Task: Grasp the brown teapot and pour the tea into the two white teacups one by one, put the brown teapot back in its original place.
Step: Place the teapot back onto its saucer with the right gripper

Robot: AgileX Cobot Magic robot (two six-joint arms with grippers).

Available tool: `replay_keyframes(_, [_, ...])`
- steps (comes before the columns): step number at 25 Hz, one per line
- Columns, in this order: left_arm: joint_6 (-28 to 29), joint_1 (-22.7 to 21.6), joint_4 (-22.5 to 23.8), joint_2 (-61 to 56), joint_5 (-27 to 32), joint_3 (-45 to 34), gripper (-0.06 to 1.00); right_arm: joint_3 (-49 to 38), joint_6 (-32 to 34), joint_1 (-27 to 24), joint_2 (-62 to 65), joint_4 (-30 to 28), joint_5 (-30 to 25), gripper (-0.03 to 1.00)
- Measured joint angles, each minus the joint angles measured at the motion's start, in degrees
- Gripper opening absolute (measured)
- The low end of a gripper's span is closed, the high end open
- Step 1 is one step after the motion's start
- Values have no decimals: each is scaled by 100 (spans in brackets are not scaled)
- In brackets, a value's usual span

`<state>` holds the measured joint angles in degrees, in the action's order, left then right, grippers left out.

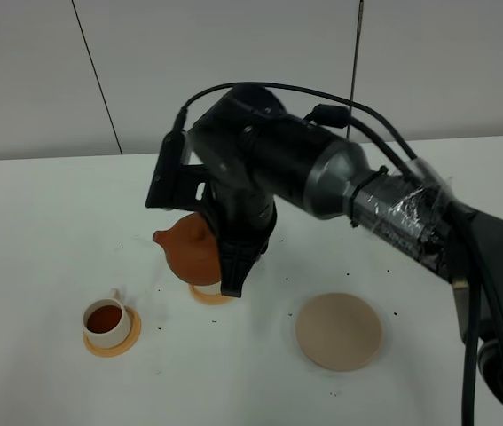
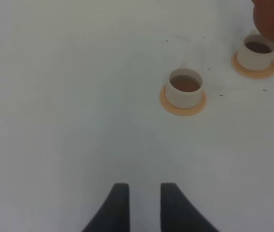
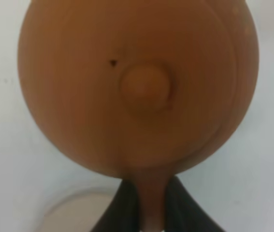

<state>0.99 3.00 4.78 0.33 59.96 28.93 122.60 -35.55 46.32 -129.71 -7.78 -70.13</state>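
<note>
Right gripper (image 3: 144, 203) pinches brown teapot (image 1: 193, 248) by its handle — tilted above second teacup (image 2: 257, 52); first teacup (image 1: 106, 320) holds tea. Left gripper (image 2: 144, 203) spread, apart — mat (image 1: 339, 331) bare.

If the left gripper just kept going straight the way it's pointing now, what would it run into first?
Probably nothing soon. The left gripper is open over the bare white table. Straight ahead looks free; the nearer teacup on its orange coaster sits a little to one side of that line, though depth is hard to judge.
</note>
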Motion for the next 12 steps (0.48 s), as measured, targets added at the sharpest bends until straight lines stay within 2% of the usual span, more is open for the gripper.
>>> replay_keyframes(12, [0, 0, 0, 0, 0, 0, 23, 6, 199, -252, 0, 157, -14, 9])
